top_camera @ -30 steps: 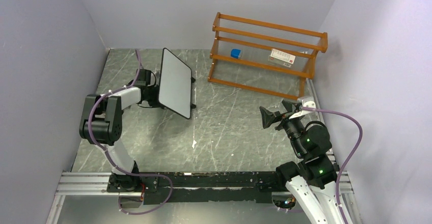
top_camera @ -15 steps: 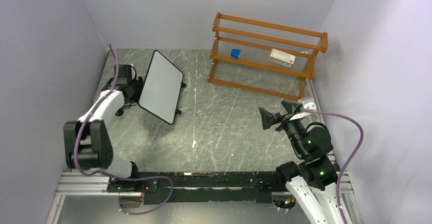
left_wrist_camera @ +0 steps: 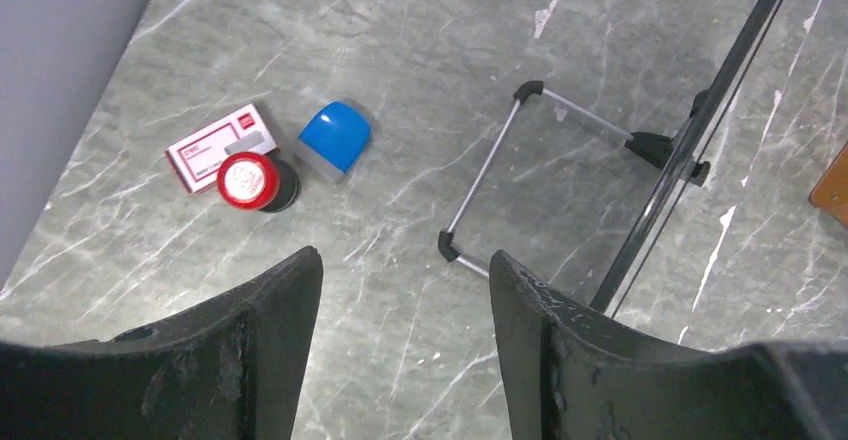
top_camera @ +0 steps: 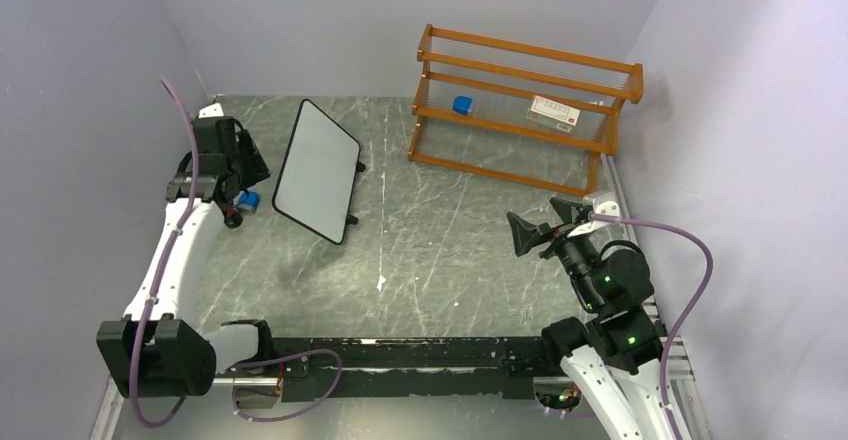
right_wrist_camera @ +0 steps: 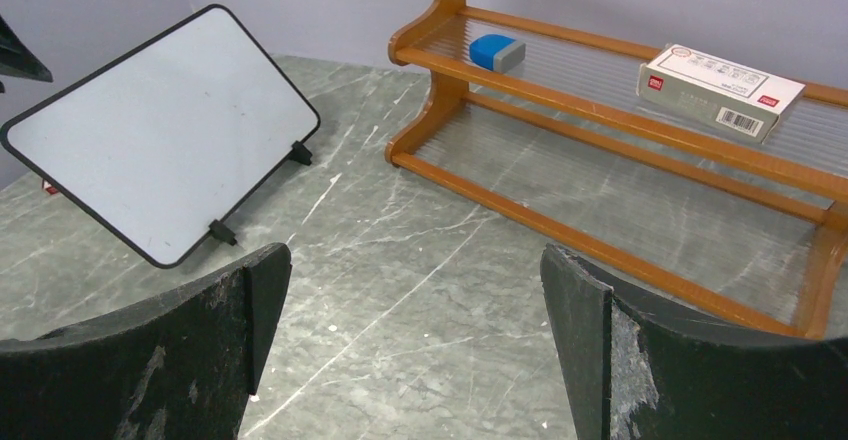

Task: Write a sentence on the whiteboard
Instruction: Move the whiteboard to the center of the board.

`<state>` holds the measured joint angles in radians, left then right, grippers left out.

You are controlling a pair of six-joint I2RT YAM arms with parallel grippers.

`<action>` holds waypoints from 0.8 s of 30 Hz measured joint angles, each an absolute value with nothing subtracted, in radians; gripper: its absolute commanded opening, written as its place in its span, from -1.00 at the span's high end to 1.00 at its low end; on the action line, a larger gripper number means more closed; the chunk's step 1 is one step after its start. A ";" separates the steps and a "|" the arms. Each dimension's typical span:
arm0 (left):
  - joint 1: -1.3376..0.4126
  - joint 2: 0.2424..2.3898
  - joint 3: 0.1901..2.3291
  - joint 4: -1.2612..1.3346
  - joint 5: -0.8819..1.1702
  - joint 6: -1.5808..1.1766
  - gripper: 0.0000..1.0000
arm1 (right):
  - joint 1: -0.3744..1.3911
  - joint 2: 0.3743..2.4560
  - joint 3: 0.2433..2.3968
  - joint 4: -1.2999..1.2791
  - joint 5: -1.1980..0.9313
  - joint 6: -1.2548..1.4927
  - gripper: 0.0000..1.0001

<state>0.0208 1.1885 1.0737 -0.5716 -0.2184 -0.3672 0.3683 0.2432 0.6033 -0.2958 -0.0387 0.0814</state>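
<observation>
left wrist view: left claw (left_wrist_camera: pixel 405 260) has its jaws apart with nothing between them, hanging over the table (left_wrist_camera: pixel 420 20). just beyond lie a red-capped black thing (left_wrist_camera: pixel 247 180), perhaps a marker seen end-on though i cannot tell, touching a small red and white box (left_wrist_camera: pixel 215 145), with a blue block (left_wrist_camera: pixel 334 136) just beside. to the right the whiteboard (left_wrist_camera: pixel 688 155) shows edge-on, propped on its wire foot (left_wrist_camera: pixel 488 168). right claw (right_wrist_camera: pixel 415 255) is also spread wide and empty, facing the board's face, which is blank: no sentence yet. the board stands tilted at the back left of the table, well apart from the rack (right_wrist_camera: pixel 447 20). it looks light, thin and stiff with a slick face, so pen pressure would likely slide or tip it; best braced by pinching the frame at an upper corner, off the writing area
</observation>
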 measured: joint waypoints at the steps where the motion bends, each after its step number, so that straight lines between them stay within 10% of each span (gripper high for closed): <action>1: 0.013 1.178 1.077 -0.586 -0.239 -0.367 -0.30 | 0.368 0.243 0.603 -0.296 -0.039 0.081 -1.00; 14: -0.644 1.251 1.291 -0.798 -0.586 -0.421 -0.29 | 0.368 0.244 0.603 -0.296 -0.041 0.081 -1.00; 24: -0.745 1.586 1.296 -0.789 -0.503 -0.388 -0.26 | 0.368 0.244 0.603 -0.296 -0.041 0.081 -1.00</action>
<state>-0.7448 1.5856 1.2964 -0.7895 -0.5034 -0.3882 0.3683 0.2440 0.6033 -0.2962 -0.0410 0.0814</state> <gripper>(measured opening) 0.638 0.997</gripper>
